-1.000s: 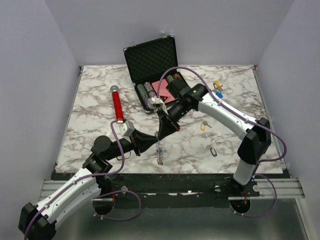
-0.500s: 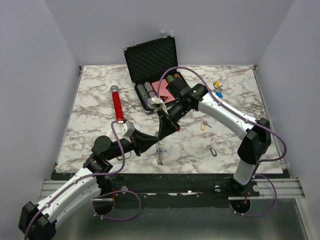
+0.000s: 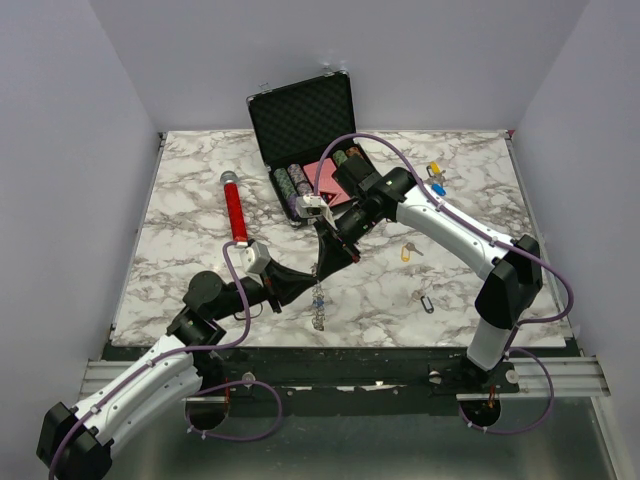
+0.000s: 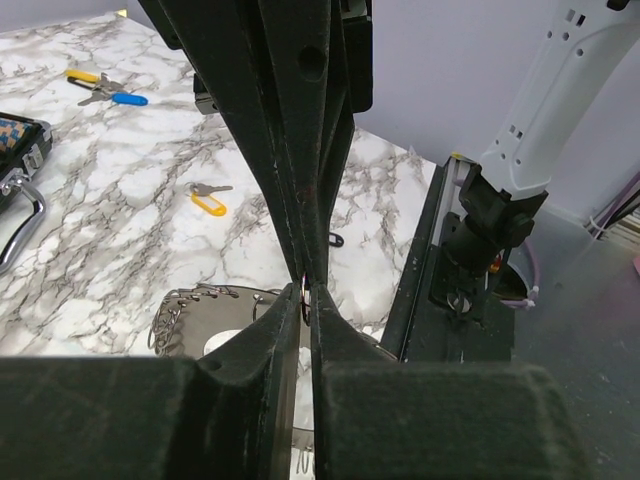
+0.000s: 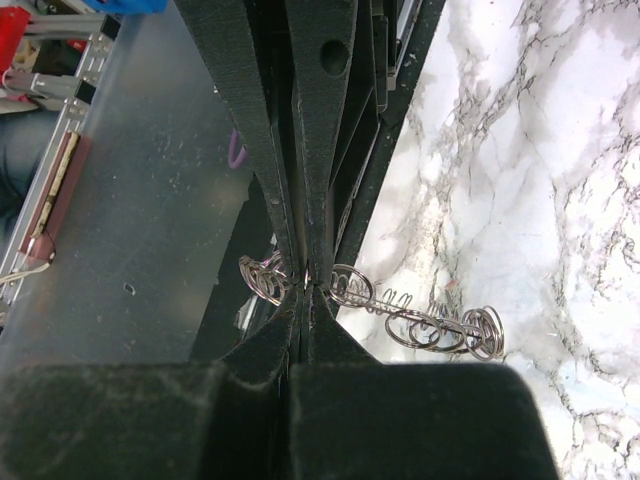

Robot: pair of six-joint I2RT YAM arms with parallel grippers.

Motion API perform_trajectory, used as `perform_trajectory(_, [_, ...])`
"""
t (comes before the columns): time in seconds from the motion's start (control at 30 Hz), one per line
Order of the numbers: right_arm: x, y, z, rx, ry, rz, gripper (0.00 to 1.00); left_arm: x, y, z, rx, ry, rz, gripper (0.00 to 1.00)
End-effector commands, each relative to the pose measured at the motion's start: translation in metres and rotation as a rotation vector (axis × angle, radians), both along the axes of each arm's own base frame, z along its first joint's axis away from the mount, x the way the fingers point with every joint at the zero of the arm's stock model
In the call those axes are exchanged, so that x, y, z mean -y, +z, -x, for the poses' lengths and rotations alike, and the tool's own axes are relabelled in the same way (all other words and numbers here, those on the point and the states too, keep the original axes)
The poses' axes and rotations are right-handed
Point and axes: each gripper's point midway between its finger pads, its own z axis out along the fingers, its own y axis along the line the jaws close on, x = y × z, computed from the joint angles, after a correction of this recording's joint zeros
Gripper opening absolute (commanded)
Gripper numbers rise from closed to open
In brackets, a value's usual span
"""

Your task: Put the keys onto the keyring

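At table (image 3: 180,200) rear, open case (image 3: 300,115) holds chip stacks (image 3: 293,183); both jaws pinched on keyring (image 3: 319,305).

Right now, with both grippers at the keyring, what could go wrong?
1. The left gripper and right gripper meet tip to tip at the keyring, so their fingers may clash.
2. The hold looks to be on thin wire, so the keyring could slip and drop onto the table.
3. The keys lie apart to the right, and both grippers are taken up here.
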Motion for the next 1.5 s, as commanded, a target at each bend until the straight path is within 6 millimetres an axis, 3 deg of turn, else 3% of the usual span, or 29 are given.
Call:
perform_trajectory(0.0, [-0.005, 0.01, 0.003, -0.018, 0.013, -0.033, 0.01, 0.001, -0.006, 0.003, -0.008, -0.022, -0.01, 0.12])
perform_trajectory(0.17, [-0.005, 0.011, 0.004, -0.016, 0.016, -0.036, 0.01, 0.001, -0.007, 0.003, -0.01, -0.023, -0.015, 0.0])
perform_trajectory(0.43, [-0.006, 0.013, 0.004, -0.023, 0.008, -0.034, 0.02, -0.004, -0.005, -0.001, 0.011, 0.021, -0.008, 0.0])
perform_trajectory(0.57, [-0.005, 0.019, 0.004, -0.024, 0.002, -0.033, 0.38, -0.007, -0.002, 0.0, 0.044, 0.026, -0.016, 0.0])
perform_trajectory(0.83, [0.021, 0.047, -0.021, 0.039, -0.11, -0.067, 0.57, -0.011, 0.016, 0.017, 0.259, -0.03, -0.014, 0.0])
perform_trajectory(1.03, [0.044, 0.043, -0.025, 0.143, -0.119, -0.097, 0.61, -0.012, 0.035, 0.035, 0.448, -0.114, -0.046, 0.0])
perform_trajectory(1.23, [0.058, 0.035, -0.005, 0.179, -0.012, -0.169, 0.64, -0.009, 0.053, 0.054, 0.517, -0.222, -0.032, 0.0])
perform_trajectory(1.47, [0.066, 0.03, -0.007, 0.188, -0.015, -0.181, 0.66, -0.009, 0.073, 0.069, 0.543, -0.282, 0.047, 0.0])
